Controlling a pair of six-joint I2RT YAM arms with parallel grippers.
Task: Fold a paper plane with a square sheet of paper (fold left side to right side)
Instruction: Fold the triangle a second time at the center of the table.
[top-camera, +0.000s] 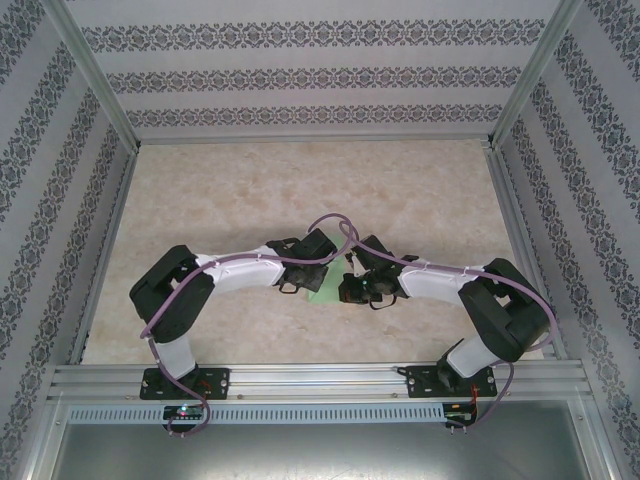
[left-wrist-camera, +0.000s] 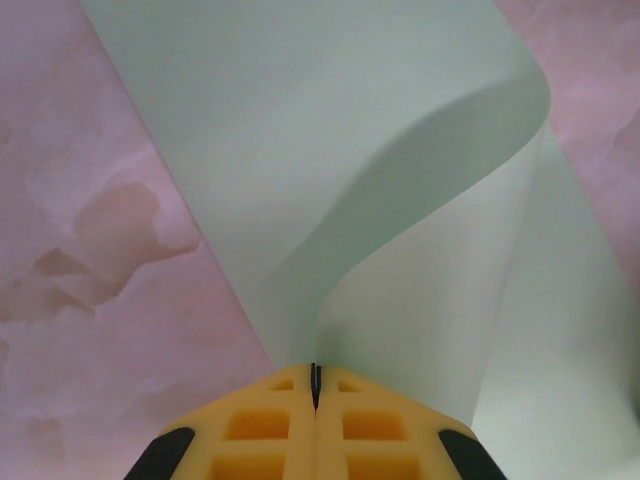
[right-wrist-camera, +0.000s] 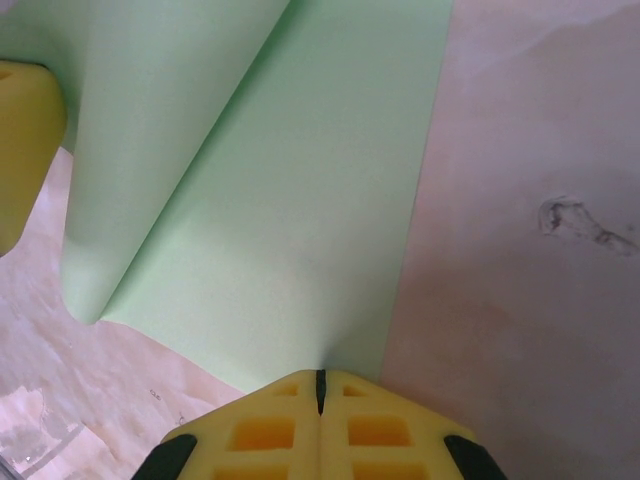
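Carrying the left side of the square sheet of paper (left-wrist-camera: 300, 150) across to the right side is judged to be the step in hand. It is best done slowly: the lifted edge should be held level and laid exactly on the opposite edge, corners matched, before any crease is pressed, since thin paper pulled unevenly may skew or tear. From above, the left arm (top-camera: 245, 270) is seen stretched toward the middle of the desk (top-camera: 250, 190). In the left wrist view its jaws are pressed together, pinching a raised edge of the sheet, which curls up off the desk and bends over in a soft, uncreased loop just beyond the tips. The sheet lies at the desk's centre, between the two arms. The right arm (top-camera: 430, 280) is stretched in from the right, and its jaws are likewise pressed together, with a border of the sheet judged to be nipped at their tips. The flat layer runs away from them, with the rolled-over part to its left, beside a yellow finger (right-wrist-camera: 25, 150) of the other arm.
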